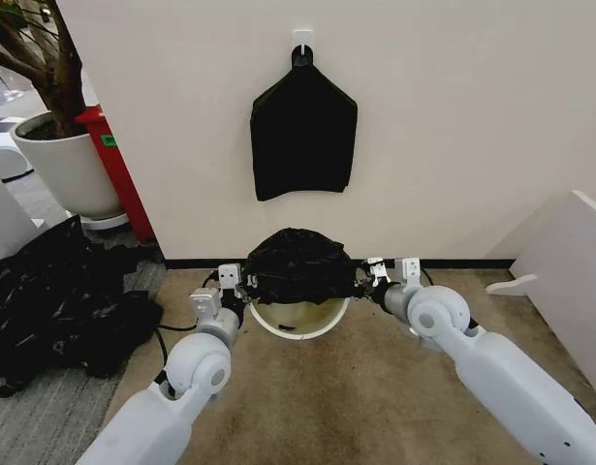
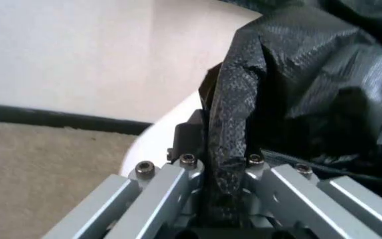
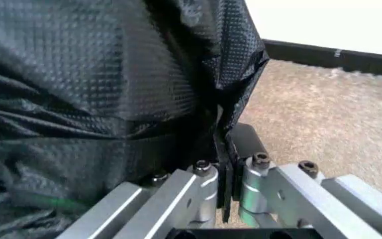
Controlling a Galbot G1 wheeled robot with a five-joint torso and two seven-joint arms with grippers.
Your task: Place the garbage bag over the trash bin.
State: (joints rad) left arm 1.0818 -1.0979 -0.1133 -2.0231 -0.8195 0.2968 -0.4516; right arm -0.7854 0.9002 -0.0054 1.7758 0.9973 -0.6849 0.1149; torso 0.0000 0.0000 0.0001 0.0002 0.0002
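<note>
**Bag stretched over bin mouth, both tools clamped on its edges**

Garbage bag (image 1: 299, 263) held bunched above the trash bin (image 1: 298, 320), spanning left to right between the two tools. Left tool (image 1: 241, 287) pinched tight on the bag's left edge; plastic fold visibly trapped between closed fingers (image 2: 189, 172). Right tool (image 1: 367, 281) likewise closed on the right edge, thin film caught between its pads (image 3: 208, 174). Bag covering the rear of the bin mouth; front rim and inside wall exposed toward the robot. Long axis of the stretch across the bin, level with the rim. Judged: needs lowering and pulling forward over the near rim. Wall close behind the bin, open carpet in front and on both sides
</note>
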